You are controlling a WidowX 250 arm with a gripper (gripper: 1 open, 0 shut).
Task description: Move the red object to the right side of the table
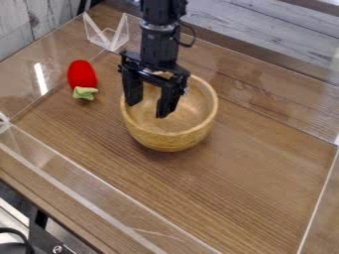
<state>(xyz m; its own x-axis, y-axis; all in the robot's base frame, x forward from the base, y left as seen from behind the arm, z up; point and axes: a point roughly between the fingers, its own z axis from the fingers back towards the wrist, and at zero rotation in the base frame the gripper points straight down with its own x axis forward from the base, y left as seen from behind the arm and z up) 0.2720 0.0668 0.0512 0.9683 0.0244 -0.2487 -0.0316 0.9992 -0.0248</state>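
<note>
Right now the claw (150, 97) hangs with its two dark fingers (131, 87) spread wide and nothing between them, pointing steeply down at the bowl (169, 124). One finger sits over the bowl's left rim and the other reaches down inside its hollow; whether either touches the wood cannot be told. The black arm (161, 30) rises straight up behind the bowl and leaves the top of the picture.

The bowl is round, tan and wooden, and stands near the middle of the surface (252, 189), a dark brown wood-grain top. Left of the bowl, well apart from it and from the claw, lies the red toy (82, 75), a small matte oval with a light green leafy end (86, 93) pointing toward the near side. It rests flat on the surface, far smaller than the bowl.

Clear plastic walls (79, 184) run along the edges of the surface, in front of the bowl and to its left. Behind the bowl and to the left, past the red toy, a small clear stand (106, 32) sits near the back edge.
</note>
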